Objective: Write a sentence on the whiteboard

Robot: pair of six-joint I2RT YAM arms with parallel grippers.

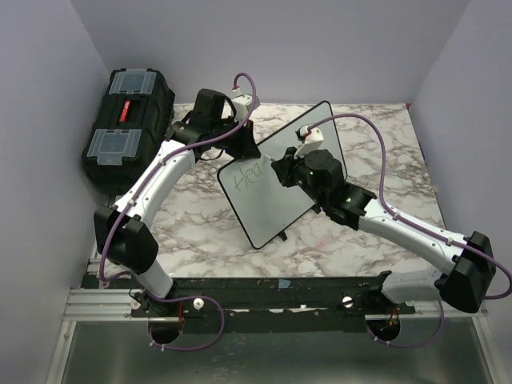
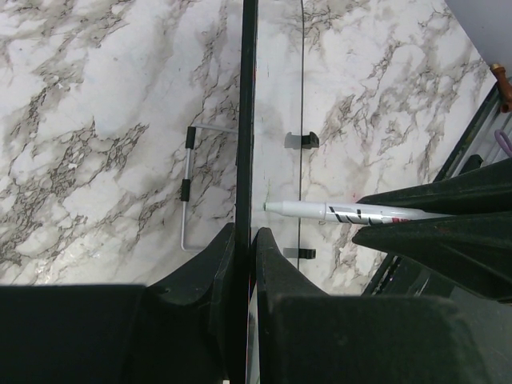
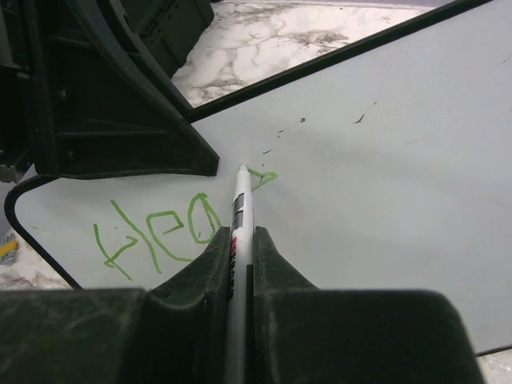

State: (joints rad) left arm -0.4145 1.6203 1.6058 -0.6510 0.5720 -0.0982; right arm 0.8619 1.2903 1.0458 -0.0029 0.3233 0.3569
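Note:
The whiteboard (image 1: 276,210) stands tilted over the marble table, and its face fills the right wrist view (image 3: 384,160). My left gripper (image 1: 244,146) is shut on the board's upper left edge; the left wrist view shows that black edge (image 2: 249,96) end-on, clamped in the gripper (image 2: 244,234). My right gripper (image 3: 242,236) is shut on a white marker (image 3: 242,210) whose tip touches the board beside a fresh green stroke. The sentence (image 3: 160,232) reads "Hea" in green (image 1: 250,178). The marker (image 2: 344,212) also appears in the left wrist view.
A black toolbox (image 1: 128,120) with clear lid compartments sits at the back left against the wall. The board's wire stand (image 2: 186,190) rests on the marble table (image 1: 200,232). Purple walls close in the left, right and far sides.

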